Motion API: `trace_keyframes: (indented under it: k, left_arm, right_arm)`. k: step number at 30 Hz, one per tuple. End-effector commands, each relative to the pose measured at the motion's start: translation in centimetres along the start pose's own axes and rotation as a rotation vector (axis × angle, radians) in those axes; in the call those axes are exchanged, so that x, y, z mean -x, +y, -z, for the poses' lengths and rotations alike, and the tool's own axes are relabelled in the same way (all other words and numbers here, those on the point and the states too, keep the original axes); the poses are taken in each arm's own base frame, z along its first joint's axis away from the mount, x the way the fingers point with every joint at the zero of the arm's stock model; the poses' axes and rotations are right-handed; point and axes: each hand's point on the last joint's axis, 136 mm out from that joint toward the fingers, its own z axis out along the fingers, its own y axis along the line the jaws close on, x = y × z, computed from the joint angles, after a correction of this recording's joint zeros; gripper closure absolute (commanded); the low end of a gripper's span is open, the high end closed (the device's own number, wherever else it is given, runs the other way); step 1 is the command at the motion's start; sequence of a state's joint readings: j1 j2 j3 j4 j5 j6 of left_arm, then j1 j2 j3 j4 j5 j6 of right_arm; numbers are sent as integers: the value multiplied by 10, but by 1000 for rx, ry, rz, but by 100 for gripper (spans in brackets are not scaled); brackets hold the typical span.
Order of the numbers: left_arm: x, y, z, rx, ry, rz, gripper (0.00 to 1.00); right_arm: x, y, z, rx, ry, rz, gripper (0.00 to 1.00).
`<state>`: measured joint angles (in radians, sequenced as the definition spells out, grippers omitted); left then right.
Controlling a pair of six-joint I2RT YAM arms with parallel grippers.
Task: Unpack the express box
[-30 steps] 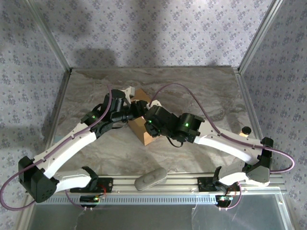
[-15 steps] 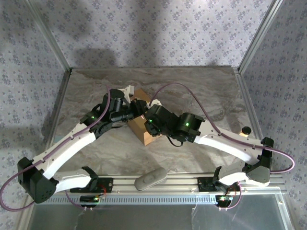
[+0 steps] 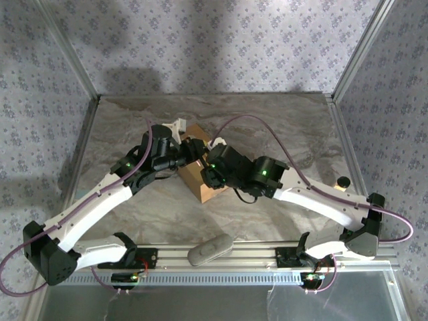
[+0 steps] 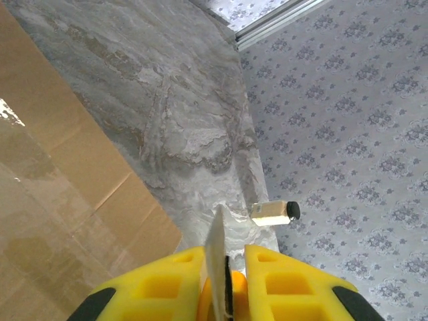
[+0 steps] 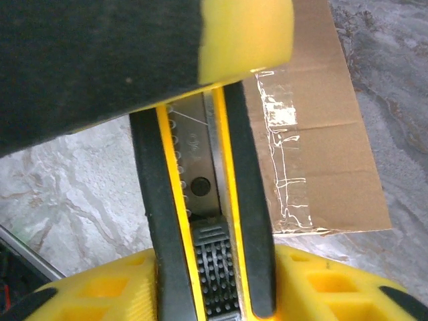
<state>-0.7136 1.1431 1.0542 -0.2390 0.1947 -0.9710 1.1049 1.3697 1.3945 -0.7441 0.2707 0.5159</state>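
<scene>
- The express box [image 3: 197, 182] sits mid-worktop [image 3: 281, 127], under both wrists, with its top flaps closed and clear tape [image 5: 281, 154] along the seam.
- The left gripper [image 4: 224, 267] is clenched on the thin blade [image 4: 215, 247] of a yellow-and-black utility knife [image 5: 200, 200], just above the box.
- The right gripper [image 5: 214, 281] has the knife's handle between its fingers; I cannot tell whether they press it.
- A small capped bottle [image 4: 274, 212] lies near the worktop's edge.

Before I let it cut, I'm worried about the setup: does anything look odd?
Yes. The left pincer is shut on the utility knife's bare blade, not its handle. The clear tape on the express box is wrinkled and ragged at the flap's edge.
</scene>
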Motion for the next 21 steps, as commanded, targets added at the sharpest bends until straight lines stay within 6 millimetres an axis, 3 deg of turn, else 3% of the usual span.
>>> trace_keyframes:
  k: [1,10,15,21]
  left_arm:
    - [8,-2,8,-5,-40,-19,100]
    - [23,-6,16,-18,-89,-21,100]
    - [47,-19,26,-20,-131,-15,100]
    - [96,-44,43,-39,-226,-8,100]
  right_arm:
    - [12,0,17,50,-60,-54,44]
    - [16,-1,27,180,-87,-165,34]
    - [38,-7,40,335,-145,-282,28]
    - [92,-29,67,551,-277,-458,23]
